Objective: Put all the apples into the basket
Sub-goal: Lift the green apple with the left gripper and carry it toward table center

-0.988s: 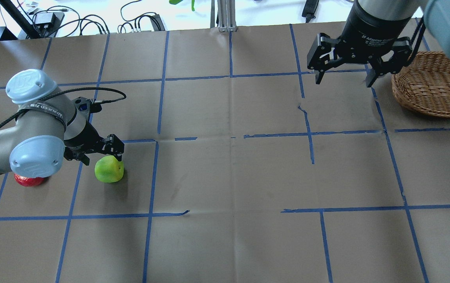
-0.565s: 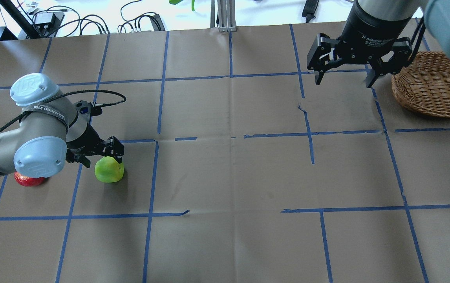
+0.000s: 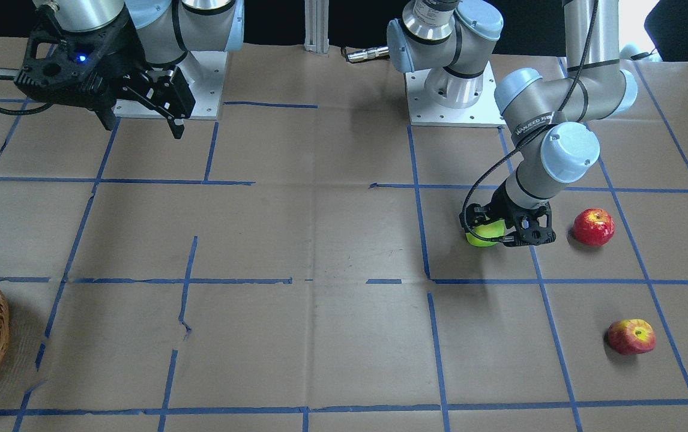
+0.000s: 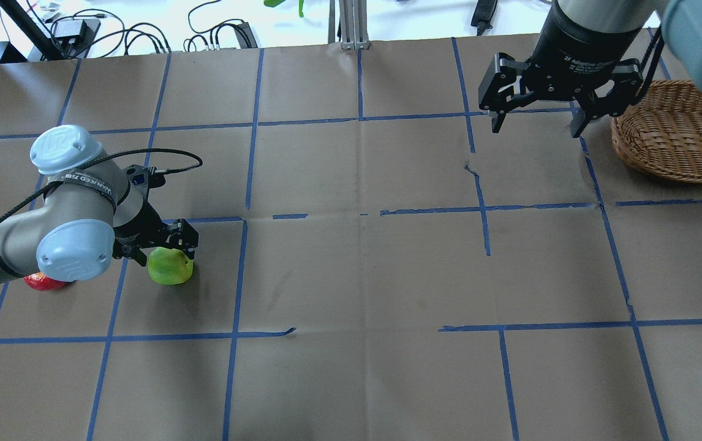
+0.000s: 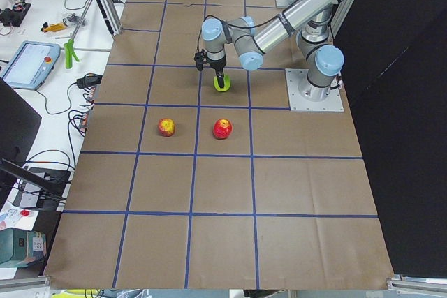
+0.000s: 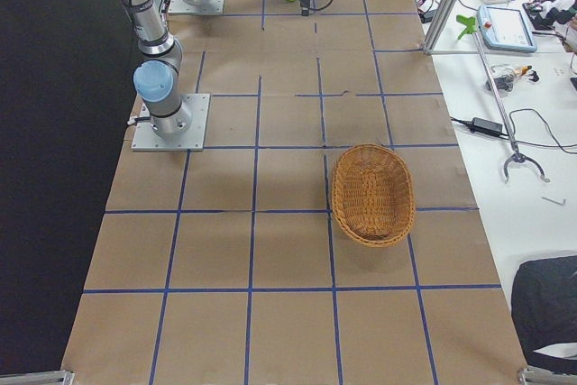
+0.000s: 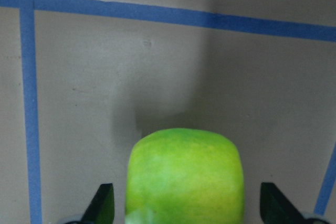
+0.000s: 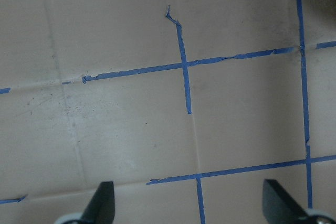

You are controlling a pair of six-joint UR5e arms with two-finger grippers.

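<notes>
You are dealing with a green apple point(image 7: 186, 174) that is probably going to feel light and firm but slick. Its glossy, rounded skin is likely to squirt out of a shallow pinch, so you are best taking it across its widest middle, one jaw on each opposite flank. It is showing bright lime with a yellower tinge low down, and it is sitting on the surface point(image 4: 357, 275). The left gripper point(image 4: 164, 251) is straddling it, jaws standing wide, a gap showing on either side. Near the green apple a deep red apple point(image 3: 593, 227) is lying, and beyond that a red apple with yellow-orange patches point(image 3: 632, 336). Well apart from the green apple, the right gripper point(image 4: 535, 127) is hanging with jaws wide and holding nothing. Farthest off, the wicker basket point(image 4: 663, 153) is sitting with no apples in it.
</notes>
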